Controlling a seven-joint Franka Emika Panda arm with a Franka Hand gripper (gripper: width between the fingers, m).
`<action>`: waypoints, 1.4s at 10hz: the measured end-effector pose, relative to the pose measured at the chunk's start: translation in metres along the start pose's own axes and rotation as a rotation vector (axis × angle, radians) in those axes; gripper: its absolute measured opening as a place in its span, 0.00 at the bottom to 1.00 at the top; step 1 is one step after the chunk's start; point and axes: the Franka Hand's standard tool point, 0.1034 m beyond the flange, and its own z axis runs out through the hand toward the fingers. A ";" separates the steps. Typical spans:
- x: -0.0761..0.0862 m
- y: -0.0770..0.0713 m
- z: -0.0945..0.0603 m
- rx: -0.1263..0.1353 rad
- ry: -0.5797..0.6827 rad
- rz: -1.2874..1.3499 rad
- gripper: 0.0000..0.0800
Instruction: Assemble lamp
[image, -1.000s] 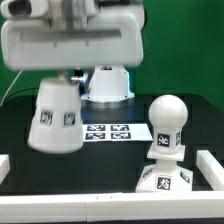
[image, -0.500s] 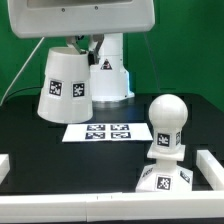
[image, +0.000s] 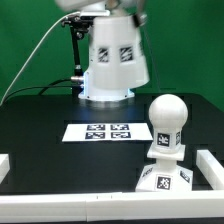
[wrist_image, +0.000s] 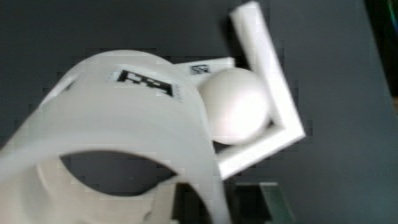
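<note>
Hand (wrist_image: 228, 195) shut on shade (image: 118, 52), now lifted from lower left of the exterior frame to top centre, well clear of worktop (image: 40, 140). Bulb (image: 168, 122) sits in base (image: 165, 180) lower right; shade placement likely next.

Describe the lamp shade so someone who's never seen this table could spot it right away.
Start at the black table with the flat marker board lying on it. Above the board, in the air, hangs the white tapered plastic shade, carried by the arm. Unlike the round white bulb, which stands on the angular base at the exterior view's right, the shade is a hollow cup with square tags on its wall, touching nothing below.
</note>
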 end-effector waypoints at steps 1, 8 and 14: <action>-0.001 -0.016 -0.003 -0.002 -0.003 -0.003 0.05; 0.014 -0.035 0.052 -0.065 -0.019 0.040 0.05; 0.018 -0.045 0.103 -0.094 0.042 0.092 0.05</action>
